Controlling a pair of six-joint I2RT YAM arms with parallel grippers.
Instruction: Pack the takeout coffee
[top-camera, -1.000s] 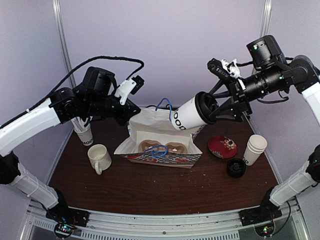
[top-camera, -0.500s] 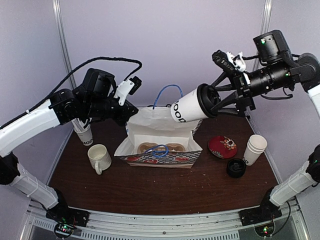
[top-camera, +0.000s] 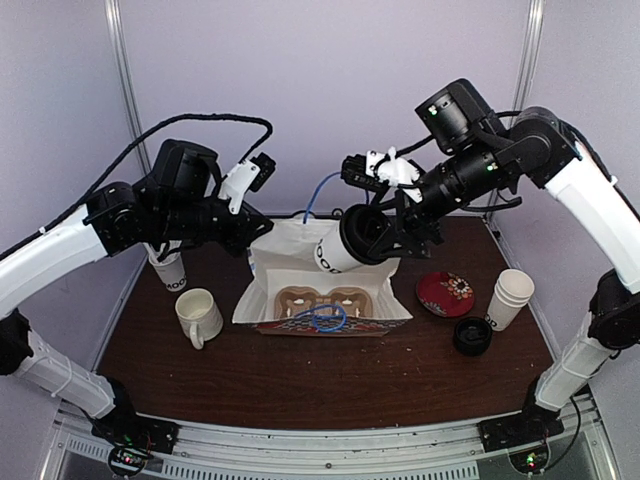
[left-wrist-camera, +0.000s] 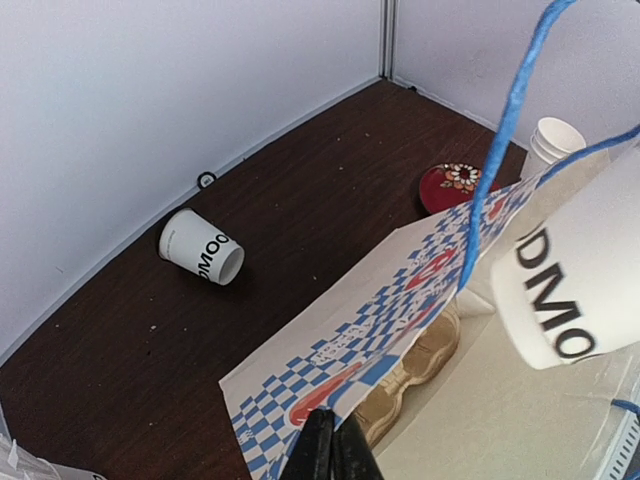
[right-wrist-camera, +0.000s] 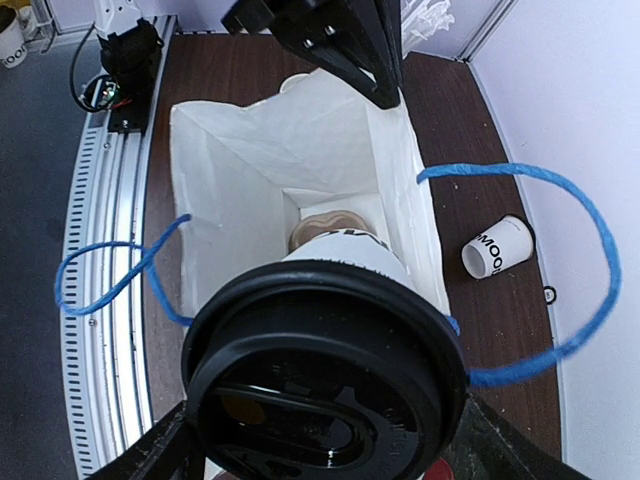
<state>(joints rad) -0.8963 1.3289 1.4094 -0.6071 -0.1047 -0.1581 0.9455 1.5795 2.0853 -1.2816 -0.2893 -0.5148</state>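
Note:
My right gripper (top-camera: 388, 232) is shut on a white takeout coffee cup (top-camera: 340, 246) with black lettering and a black lid (right-wrist-camera: 325, 375). It holds the cup tilted, base down-left, over the open mouth of the white paper bag (top-camera: 288, 243) with blue string handles. A brown cardboard cup carrier (top-camera: 322, 297) lies inside the bag. My left gripper (top-camera: 250, 238) is shut on the bag's left edge; its fingers (left-wrist-camera: 322, 440) pinch the blue-checked paper (left-wrist-camera: 385, 300). The cup also shows in the left wrist view (left-wrist-camera: 575, 285).
A lidless white cup (left-wrist-camera: 202, 247) lies on its side behind the bag. A stack of white cups (top-camera: 509, 298), a loose black lid (top-camera: 472, 335) and a red dish (top-camera: 445, 293) sit at the right. A cream mug (top-camera: 198, 316) and a cup of straws (top-camera: 168, 268) stand at the left.
My right arm has swung left and down with the cup, from beside the bag to over its mouth. My left gripper still holds the bag's edge.

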